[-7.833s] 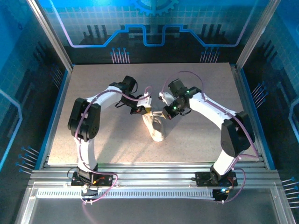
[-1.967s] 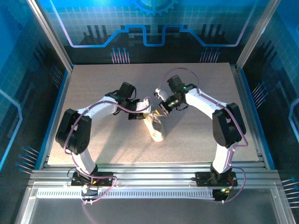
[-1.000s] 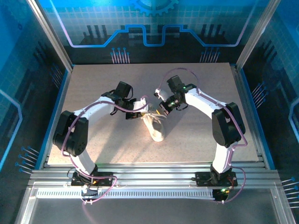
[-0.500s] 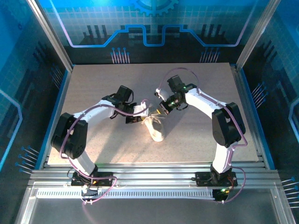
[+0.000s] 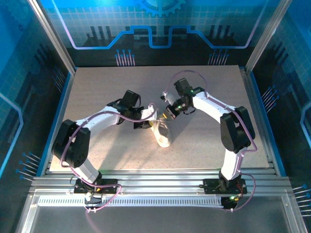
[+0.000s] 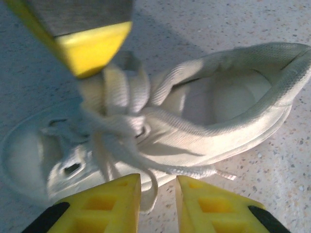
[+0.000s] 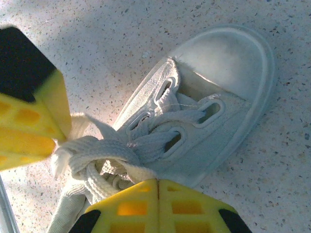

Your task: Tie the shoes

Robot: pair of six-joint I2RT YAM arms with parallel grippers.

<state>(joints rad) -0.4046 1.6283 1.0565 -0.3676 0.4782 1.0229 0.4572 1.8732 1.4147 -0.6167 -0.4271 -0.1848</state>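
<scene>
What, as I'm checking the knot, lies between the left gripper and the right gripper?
In the left wrist view, the bunched laces of the sneaker lie between the left gripper and the right gripper, which is shut on them.

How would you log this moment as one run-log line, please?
left gripper: jaws slightly apart, laces between | right gripper: shut on laces | sneaker: on table
</scene>
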